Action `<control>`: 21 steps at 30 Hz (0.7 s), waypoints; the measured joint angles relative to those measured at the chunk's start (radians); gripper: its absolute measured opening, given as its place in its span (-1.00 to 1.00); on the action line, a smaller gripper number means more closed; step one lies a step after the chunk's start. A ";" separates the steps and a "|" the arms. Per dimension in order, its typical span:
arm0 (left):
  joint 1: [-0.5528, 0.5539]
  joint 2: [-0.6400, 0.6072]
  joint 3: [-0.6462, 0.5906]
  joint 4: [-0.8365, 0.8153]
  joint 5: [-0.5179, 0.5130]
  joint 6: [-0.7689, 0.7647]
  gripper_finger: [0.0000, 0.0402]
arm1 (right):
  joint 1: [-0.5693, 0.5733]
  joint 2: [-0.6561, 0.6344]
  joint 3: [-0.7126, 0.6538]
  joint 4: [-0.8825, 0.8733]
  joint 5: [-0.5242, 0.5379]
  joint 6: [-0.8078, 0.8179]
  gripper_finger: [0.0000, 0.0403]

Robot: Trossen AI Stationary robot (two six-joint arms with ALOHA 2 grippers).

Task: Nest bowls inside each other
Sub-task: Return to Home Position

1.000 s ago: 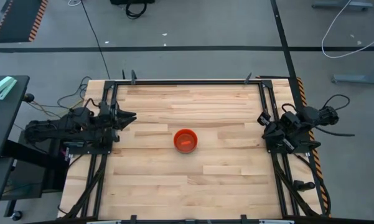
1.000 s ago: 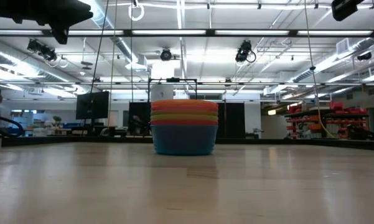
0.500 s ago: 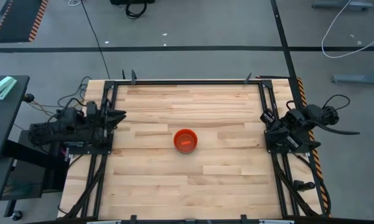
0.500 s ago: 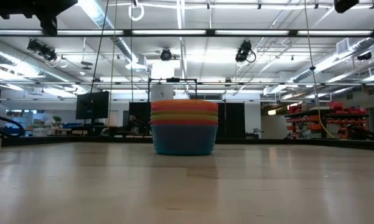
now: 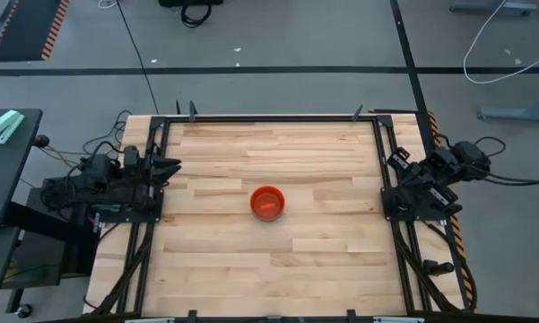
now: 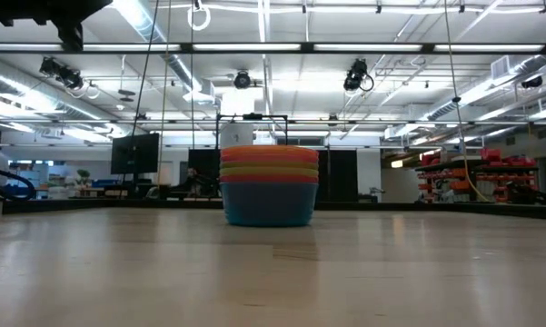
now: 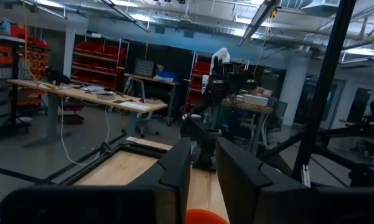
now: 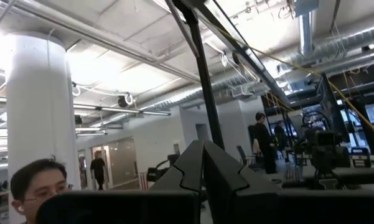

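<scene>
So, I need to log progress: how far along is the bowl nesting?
Done: the bowls stand as one stack on the table, blue bowl lowest, orange bowl on top; no loose bowl shows. In hand: nothing; the left gripper and right gripper sit empty at its sides. Left: seemingly nothing.

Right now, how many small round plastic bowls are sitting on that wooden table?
4 distinguishable, all nested in one stack at the table's middle: blue plastic bowl at the bottom, yellow and reddish rims between, orange plastic bowl on top. Tightly packed rims may hide more.
</scene>
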 joint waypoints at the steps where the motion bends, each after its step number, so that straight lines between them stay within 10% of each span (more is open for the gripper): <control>1: 0.000 0.000 0.000 0.000 0.002 0.000 -0.60 | 0.000 0.000 0.006 -0.004 0.000 -0.003 -0.91; 21: 0.000 0.000 -0.013 0.001 0.104 -0.021 -0.59 | 0.000 -0.001 -0.126 0.152 0.026 -0.009 -0.91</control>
